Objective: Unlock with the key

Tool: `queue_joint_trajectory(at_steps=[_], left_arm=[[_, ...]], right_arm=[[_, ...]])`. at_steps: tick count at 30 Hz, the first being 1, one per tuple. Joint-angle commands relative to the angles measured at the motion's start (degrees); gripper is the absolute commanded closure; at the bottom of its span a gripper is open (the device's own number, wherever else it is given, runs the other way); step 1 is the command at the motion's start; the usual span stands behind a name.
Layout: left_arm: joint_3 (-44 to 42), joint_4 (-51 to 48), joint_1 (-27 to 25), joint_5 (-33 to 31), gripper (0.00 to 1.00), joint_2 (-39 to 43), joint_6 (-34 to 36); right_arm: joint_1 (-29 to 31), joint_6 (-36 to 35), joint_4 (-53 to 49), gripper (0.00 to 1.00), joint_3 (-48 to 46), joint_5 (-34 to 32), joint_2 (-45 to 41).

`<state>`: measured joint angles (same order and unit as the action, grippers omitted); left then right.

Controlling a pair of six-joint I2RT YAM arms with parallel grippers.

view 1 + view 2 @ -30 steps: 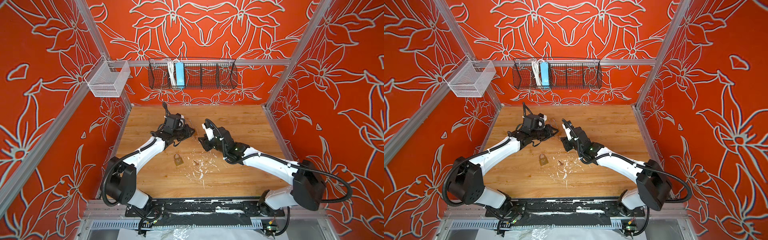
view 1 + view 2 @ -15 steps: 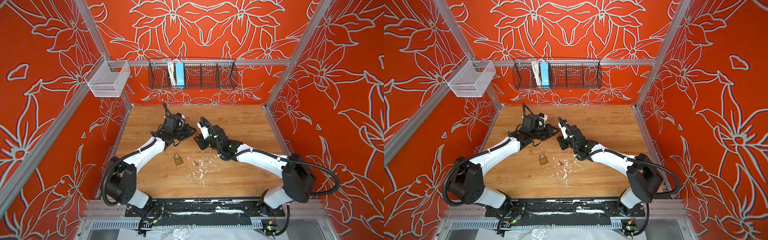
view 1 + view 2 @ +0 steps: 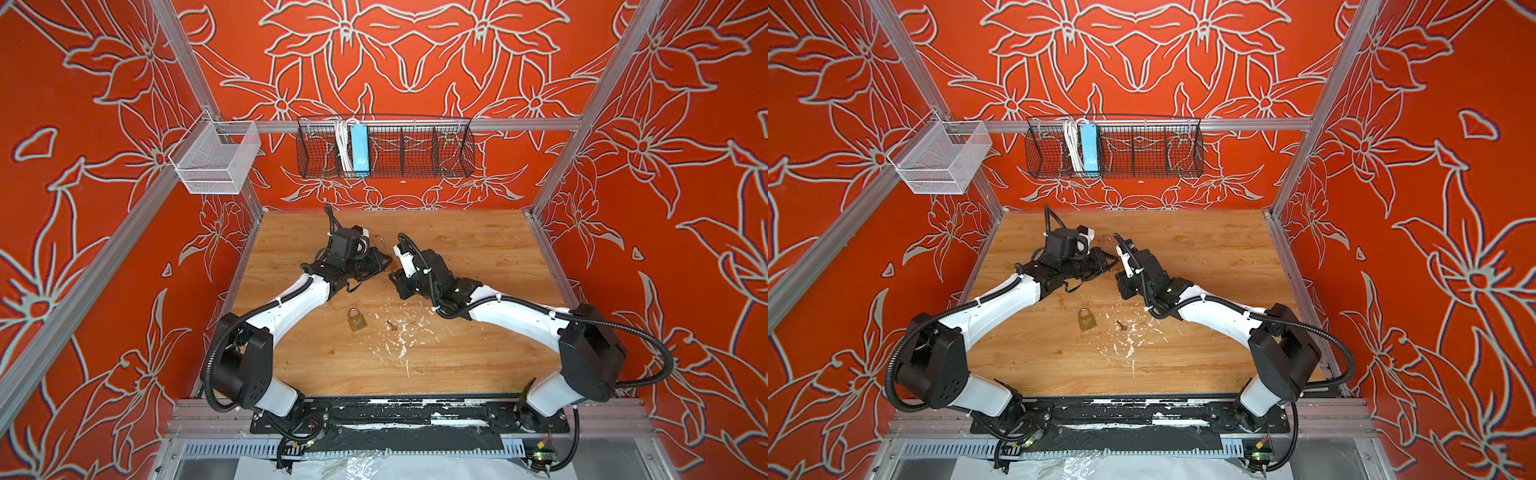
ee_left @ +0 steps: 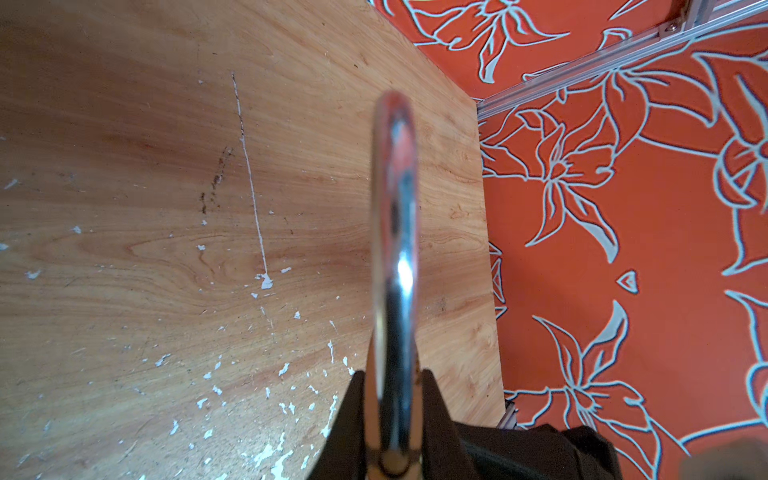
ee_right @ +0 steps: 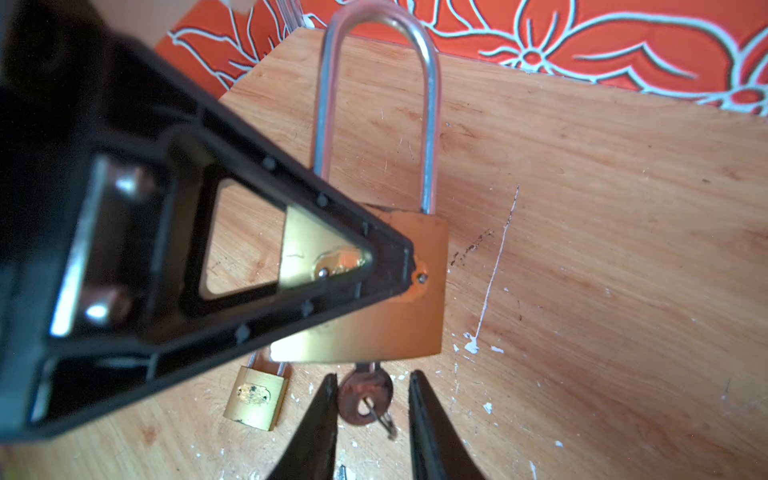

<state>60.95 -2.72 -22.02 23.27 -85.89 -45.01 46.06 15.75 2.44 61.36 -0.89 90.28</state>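
Note:
My left gripper is shut on a brass long-shackle padlock and holds it up off the table. Its shackle points toward the back wall, and my left finger covers part of the body. A rusty key sticks out of the padlock's underside. My right gripper straddles the key's round head, jaws open narrowly with a gap showing on one side. In both top views the two grippers meet near the table's middle back.
A small brass padlock lies on the wooden table in front of the grippers, with a small rusty piece and white paint flecks beside it. A black wire basket and a white mesh basket hang on the walls.
My right gripper has moved left up to the held padlock, and its jaws have narrowed around the key head. The left arm has stayed still.

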Motion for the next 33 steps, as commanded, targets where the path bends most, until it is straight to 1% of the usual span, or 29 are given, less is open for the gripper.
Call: queue_joint_trajectory(at_steps=[1, 9, 11, 15, 19, 22, 25, 30, 33], left_arm=[[0.0, 4.57, 0.31, 1.3, 1.0, 2.04, -0.16], [-0.04, 4.61, 0.4, 1.43, 1.0, 1.98, -0.25], [-0.06, 4.57, 0.43, 1.26, 1.0, 1.86, -0.16], [-0.13, 4.57, 0.57, 1.41, 1.0, 1.44, -0.29], [-0.28, 4.96, 0.69, 1.52, 1.0, 1.3, -0.34], [-0.47, 5.27, 0.75, 1.56, 1.0, 1.22, -0.36], [-0.57, 5.61, 0.84, 1.78, 1.0, 1.03, -0.59], [-0.83, 6.13, 0.93, 2.05, 1.0, 0.88, -0.86], [-0.96, 6.41, 1.01, 2.3, 1.0, 0.65, -1.08]], right_arm=[[0.38, 0.42, -0.68, 0.73, 1.82, -0.53, 0.45], [0.43, 0.25, -0.09, 0.75, 1.92, -0.85, 0.65], [0.44, 0.34, 0.11, 0.79, 1.92, -1.04, 0.51], [0.37, 0.51, 0.27, 0.81, 1.66, -1.66, 0.25], [0.43, 0.69, 0.24, 0.86, 1.57, -1.85, 0.08], [0.43, 0.78, 0.64, 0.92, 1.3, -1.84, -0.24], [0.38, 0.86, 0.73, 0.92, 1.15, -2.1, -0.58], [0.43, 1.04, 0.55, 1.0, 1.13, -2.17, -0.94], [0.43, 1.21, 0.65, 1.0, 1.04, -1.94, -1.05]])
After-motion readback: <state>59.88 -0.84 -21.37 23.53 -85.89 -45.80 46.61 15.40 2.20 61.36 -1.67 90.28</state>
